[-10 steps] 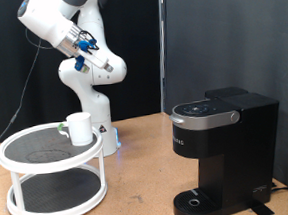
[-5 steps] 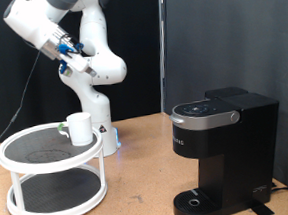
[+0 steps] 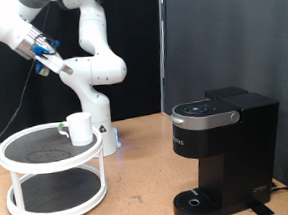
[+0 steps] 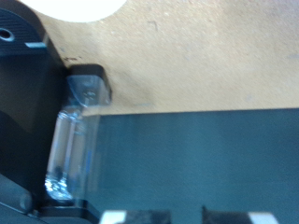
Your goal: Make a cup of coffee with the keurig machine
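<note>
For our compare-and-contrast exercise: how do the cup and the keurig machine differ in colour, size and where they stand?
Colour: the cup is plain white; the keurig machine is matte black.
Size: the cup is small, a fraction of the machine's height.
Place: the cup stands on the top tier of a white round rack at the exterior view's left; the machine stands on the table at the right.
Both stand upright, untouched by the arm.

A white two-tier round stand (image 3: 31,200) sits on the tan tabletop (image 3: 140,178).

The brown wooden worktop (image 3: 140,178) carries a white round two-tier stand with dark mesh shelves (image 3: 53,175) at the exterior view's left and the boxy matte black keurig machine (image 3: 225,153) at its right.
</note>
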Available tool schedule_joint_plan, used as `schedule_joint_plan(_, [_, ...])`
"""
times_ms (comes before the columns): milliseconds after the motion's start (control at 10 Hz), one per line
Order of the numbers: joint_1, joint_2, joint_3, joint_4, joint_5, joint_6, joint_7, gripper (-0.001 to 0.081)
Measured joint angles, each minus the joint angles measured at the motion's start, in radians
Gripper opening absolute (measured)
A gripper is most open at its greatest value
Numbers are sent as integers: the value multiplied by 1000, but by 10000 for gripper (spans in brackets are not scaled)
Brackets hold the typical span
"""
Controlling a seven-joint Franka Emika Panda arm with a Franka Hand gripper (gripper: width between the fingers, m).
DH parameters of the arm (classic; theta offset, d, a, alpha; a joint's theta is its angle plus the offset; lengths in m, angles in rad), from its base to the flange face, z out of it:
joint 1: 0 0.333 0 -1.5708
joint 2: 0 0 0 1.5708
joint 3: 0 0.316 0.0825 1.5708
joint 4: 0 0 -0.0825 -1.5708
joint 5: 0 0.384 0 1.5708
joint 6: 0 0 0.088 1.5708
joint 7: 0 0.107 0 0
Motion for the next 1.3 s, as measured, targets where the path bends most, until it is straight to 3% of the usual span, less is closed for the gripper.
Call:
schedule_joint_plan(400, [1,23,-8,13,0,-4,-45,0])
schedule_joint_plan(700, [1,44,-8,20,43,72,-26,0])
schedule_joint_plan(900, [2,99,-8,54,74,88,-20,0])
schedule_joint_plan(1300, [15,208,-8,131,76,35,-61,0])
